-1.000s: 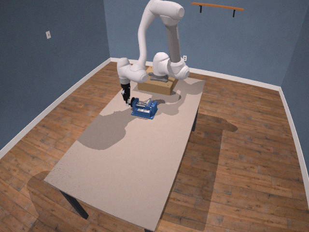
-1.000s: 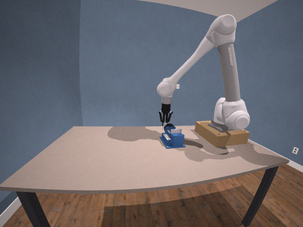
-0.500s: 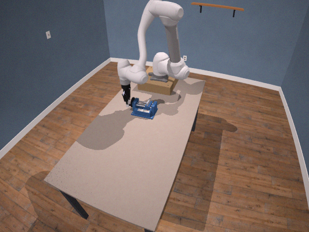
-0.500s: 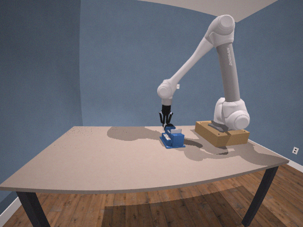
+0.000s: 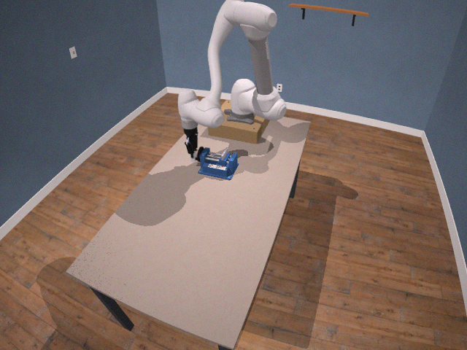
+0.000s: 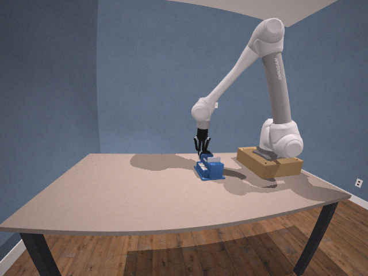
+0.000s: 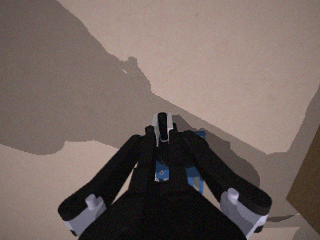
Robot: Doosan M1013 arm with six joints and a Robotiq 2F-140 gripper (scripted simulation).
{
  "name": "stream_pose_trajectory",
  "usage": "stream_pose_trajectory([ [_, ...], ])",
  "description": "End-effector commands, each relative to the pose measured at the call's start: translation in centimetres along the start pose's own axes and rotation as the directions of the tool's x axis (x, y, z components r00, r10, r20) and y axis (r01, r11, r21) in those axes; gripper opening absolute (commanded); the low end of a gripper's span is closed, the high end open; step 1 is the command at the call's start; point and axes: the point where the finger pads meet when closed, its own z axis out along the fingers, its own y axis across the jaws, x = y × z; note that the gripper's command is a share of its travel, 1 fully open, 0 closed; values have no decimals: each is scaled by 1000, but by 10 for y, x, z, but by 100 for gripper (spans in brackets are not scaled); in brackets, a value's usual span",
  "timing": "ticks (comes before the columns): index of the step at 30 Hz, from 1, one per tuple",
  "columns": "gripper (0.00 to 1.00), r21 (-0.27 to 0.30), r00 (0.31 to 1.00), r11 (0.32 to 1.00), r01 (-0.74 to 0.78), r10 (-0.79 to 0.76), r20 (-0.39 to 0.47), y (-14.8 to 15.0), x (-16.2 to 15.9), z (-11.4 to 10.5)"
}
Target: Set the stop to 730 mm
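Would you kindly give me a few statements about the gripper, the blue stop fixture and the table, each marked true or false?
1. The gripper is shut on the handwheel. True.
2. The blue fixture lies on the floor. False: it stands on the table.
3. The arm's wooden base block sits on the table. True.
4. The gripper hangs open, well above the fixture. False: it is down at the fixture's end, closed.
5. An orange shelf hangs on the wall. True.

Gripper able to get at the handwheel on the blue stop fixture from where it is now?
Yes, apparently: the gripper is already shut on the handwheel at the end of the blue fixture, coming from above. Nothing else stands near it on the table.
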Motion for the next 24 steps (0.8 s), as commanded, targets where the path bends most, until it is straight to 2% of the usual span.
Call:
stream_pose_trajectory([
  [1, 4, 0, 1000, 1000, 0, 0, 0, 1, 0, 1],
  [24, 4, 0, 1000, 1000, 0, 0, 0, 4, 0, 4],
])
